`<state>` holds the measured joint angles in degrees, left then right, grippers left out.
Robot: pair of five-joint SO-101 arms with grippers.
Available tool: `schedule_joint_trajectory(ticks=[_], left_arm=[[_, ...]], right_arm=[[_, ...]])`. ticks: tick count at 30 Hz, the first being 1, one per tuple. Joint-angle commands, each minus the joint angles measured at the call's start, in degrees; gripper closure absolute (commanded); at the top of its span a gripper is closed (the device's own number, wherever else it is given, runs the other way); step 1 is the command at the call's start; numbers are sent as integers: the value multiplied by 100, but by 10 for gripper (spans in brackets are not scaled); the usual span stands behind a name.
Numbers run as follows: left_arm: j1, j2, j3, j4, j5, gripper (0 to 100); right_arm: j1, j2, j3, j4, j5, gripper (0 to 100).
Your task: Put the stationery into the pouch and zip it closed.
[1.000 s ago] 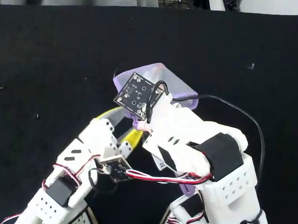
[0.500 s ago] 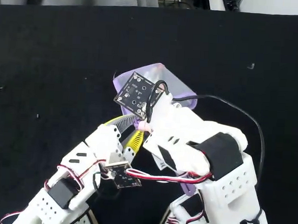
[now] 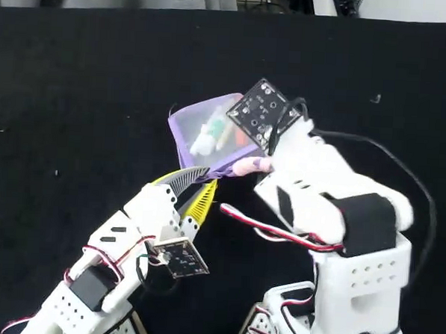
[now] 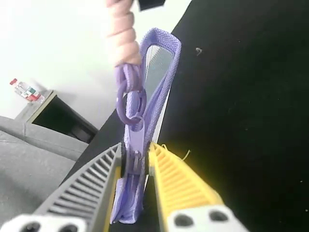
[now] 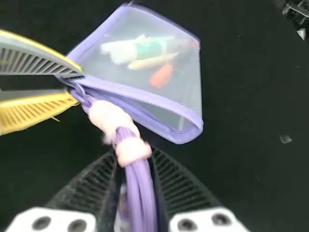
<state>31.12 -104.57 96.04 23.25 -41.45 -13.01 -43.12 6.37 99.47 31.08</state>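
The translucent purple pouch [image 3: 210, 129] is held up above mid-table with stationery inside: a white and green stick [image 5: 137, 48], a yellow pencil [image 5: 150, 61] and an orange piece [image 5: 161, 75]. My left gripper [image 3: 207, 177] is shut on the pouch's near corner; its grey and yellow fingers squeeze the purple edge [image 4: 135, 162]. My right gripper [image 5: 135, 155] is shut on the purple zipper pull strap [image 5: 139, 193], just behind its pink tassel [image 5: 116, 128]. In the high view the tassel [image 3: 249, 166] sticks out from under the right arm at the pouch's near right edge. The pull's ring [image 4: 131, 99] hangs taut above the left fingers.
The black table [image 3: 77, 92] stretches open to the left, right and far side of the pouch. Both arms crowd the near middle, their wrists close together. Red and white cables [image 3: 272, 231] loop between them.
The right arm has swung to the right with the zipper pull, uncovering the pouch in the high view. The left gripper closed on the pouch's corner and now stays there.
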Motion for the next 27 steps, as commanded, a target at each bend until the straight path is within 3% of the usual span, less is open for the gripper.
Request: schedule_joint_trajectory(ticks=[1,10,27], left_arm=[[-286,18,136,88,-53,970],[-330,18,101,88,-26,971],[-576,9,-312,97,580,971]], right_arm=[[703,-119,-391,-18,176,988],[941,-136,-215,-44,343,988],[2796,-154,-163,-615,1187,988]])
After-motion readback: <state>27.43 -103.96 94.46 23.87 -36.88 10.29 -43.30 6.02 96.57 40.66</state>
